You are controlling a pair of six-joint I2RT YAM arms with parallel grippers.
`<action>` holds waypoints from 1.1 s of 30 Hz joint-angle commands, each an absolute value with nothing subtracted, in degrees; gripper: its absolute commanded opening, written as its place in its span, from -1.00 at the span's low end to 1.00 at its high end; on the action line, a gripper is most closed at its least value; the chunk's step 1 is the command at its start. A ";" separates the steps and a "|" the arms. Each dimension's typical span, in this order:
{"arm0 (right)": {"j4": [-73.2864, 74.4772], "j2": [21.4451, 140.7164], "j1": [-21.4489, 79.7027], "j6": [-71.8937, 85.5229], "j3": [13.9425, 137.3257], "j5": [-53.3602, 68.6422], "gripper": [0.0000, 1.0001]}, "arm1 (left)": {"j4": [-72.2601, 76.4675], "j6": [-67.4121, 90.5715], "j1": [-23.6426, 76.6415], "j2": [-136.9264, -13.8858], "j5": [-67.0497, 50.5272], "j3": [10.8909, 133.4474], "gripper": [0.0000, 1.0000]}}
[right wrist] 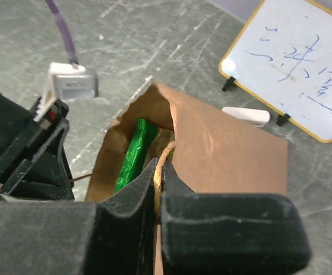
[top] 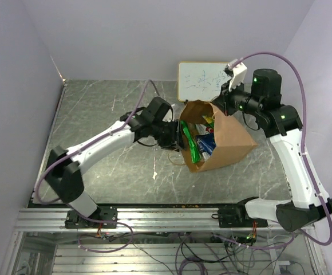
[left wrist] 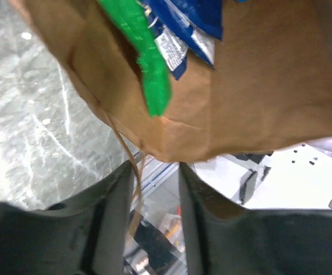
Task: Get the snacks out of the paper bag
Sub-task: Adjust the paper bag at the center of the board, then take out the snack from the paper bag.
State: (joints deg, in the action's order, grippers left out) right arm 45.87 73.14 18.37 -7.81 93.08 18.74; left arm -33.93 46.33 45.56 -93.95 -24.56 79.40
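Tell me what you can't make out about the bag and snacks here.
Snacks deep in the paper bag: top view, its walls hide them.
Blue packet label: left wrist view, blurred, cut by top edge.
Whiteboard writing: right wrist view, too faint.

Paper bag [top: 230,140] on bench [top: 97,109], tipped, mouth facing left. Green packet [top: 189,144] and blue packets [top: 208,144] show in the mouth. Left arm [top: 103,141] ends at the mouth, right arm [top: 295,154] at the bag's top edge. Whiteboard [top: 203,80] just behind.
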 commanded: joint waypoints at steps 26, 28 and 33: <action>42.59 71.36 18.57 15.96 97.25 6.04 -1.00 | -30.20 71.44 58.80 -90.94 6.92 82.21 0.18; 42.74 70.84 18.57 15.89 97.05 5.60 -1.00 | -28.95 72.35 58.95 -92.09 7.75 81.90 0.17; 42.57 69.41 18.58 16.58 95.34 4.70 -1.00 | -28.72 70.88 59.21 -95.60 9.62 84.57 0.06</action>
